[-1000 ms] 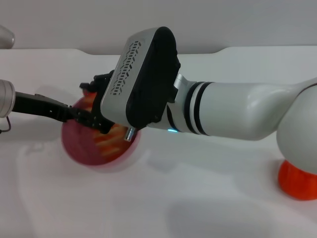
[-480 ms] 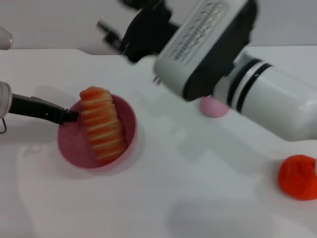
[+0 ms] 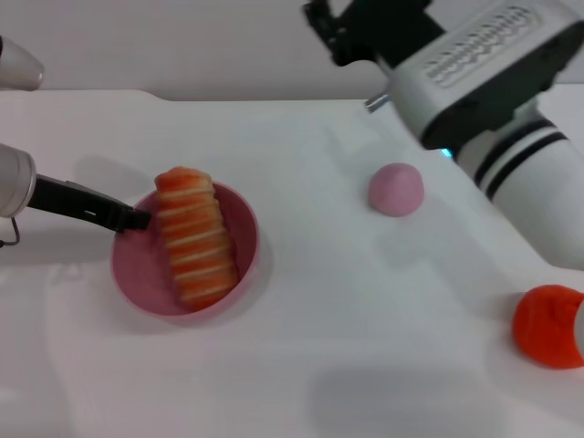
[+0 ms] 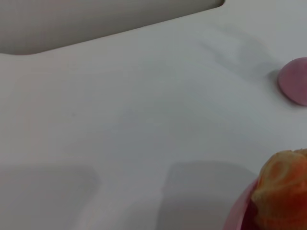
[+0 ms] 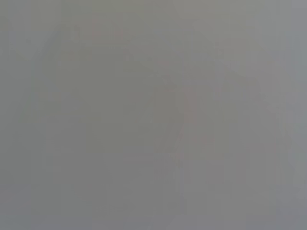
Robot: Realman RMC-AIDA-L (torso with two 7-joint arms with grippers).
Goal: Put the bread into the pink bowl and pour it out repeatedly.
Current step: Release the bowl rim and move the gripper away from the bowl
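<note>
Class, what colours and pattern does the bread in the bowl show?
Orange and cream ridged stripes on the bread, clearest in the head view.

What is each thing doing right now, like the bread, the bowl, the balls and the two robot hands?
Bread: lying in the pink bowl, striped side up, one end over the rim.
Pink bowl: upright on the table, left gripper at its rim.
Left gripper: touching the bowl's left rim.
Right gripper: raised high, away from the bowl, holding nothing.
Pink ball: sitting loose on the table.
Orange lump: sitting at the right edge.
</note>
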